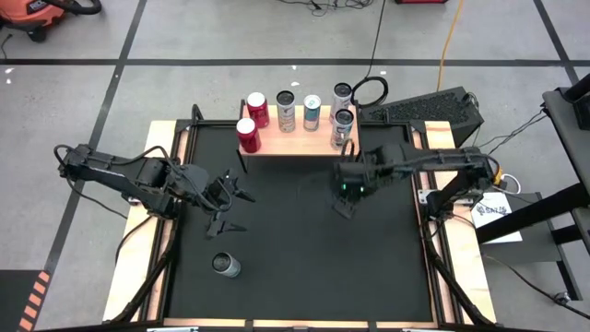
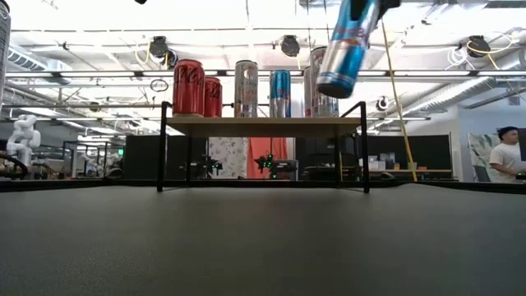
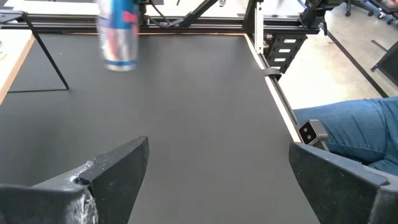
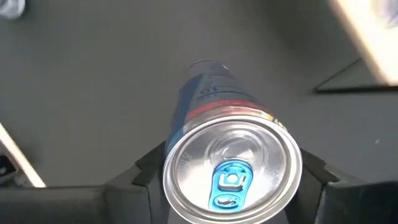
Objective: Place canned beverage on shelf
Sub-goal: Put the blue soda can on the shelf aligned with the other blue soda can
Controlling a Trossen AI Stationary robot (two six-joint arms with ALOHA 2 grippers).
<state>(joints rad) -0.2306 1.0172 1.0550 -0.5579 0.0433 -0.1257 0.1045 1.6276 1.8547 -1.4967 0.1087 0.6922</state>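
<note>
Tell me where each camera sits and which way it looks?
High: above, looking down at the table; both arms show.
Low: at table height, facing the shelf; no arm clearly shows.
Left wrist: on the left arm, behind its open pincer.
Right wrist: on the right arm, behind its pincer.
All but the high one show the held blue can.

A slim blue-and-silver drink can (image 2: 347, 51) hangs tilted, its top end in the dark jaws at the upper edge, its base clear of the wooden-topped, black-legged shelf (image 2: 263, 127). Below and beside the jaws, six cans stand upright on the shelf: two red (image 2: 188, 88), three silver (image 2: 246, 88), one blue (image 2: 280, 93). Black surface (image 2: 263, 238) lies beneath.
</note>
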